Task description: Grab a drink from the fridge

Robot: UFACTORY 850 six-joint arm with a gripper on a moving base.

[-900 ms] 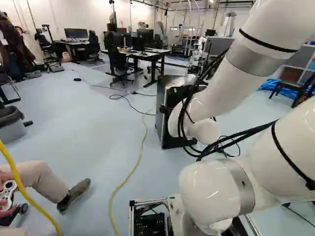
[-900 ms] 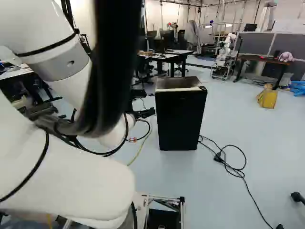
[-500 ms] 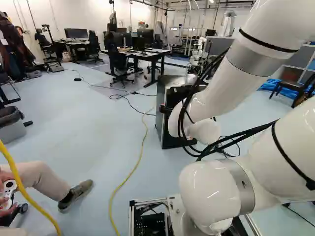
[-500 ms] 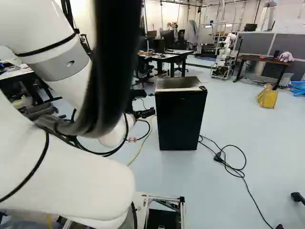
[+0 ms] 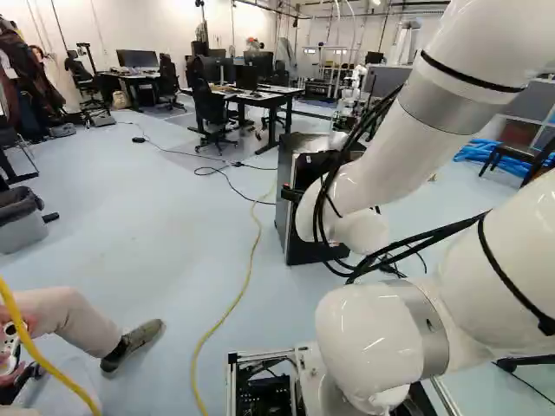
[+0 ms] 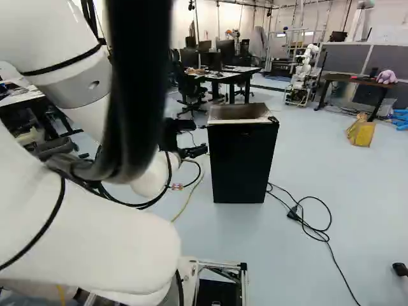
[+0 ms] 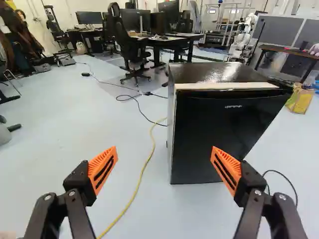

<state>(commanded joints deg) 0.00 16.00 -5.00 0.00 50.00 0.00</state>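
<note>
The gripper [image 6: 196,138] held its fingers spread wide. From it, a yellow cable [image 7: 144,168] lay toward eleven o'clock, the black fridge [image 7: 214,132] stood toward one, an office chair [image 7: 130,52] beyond toward eleven, another robot [image 7: 244,37] farther toward one.

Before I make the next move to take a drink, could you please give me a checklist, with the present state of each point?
1. Fridge stands upright: ok.
2. Tool open and empty: ok; its orange-padded fingers are apart, nothing between them.
3. Fridge door open: not ok; it looks closed.
4. Drink available inside: cannot tell; the door hides the interior.
5. Yellow cable clear of the base: cannot tell; it runs over the floor from beside the fridge and leaves the left base view at its foot.
</note>
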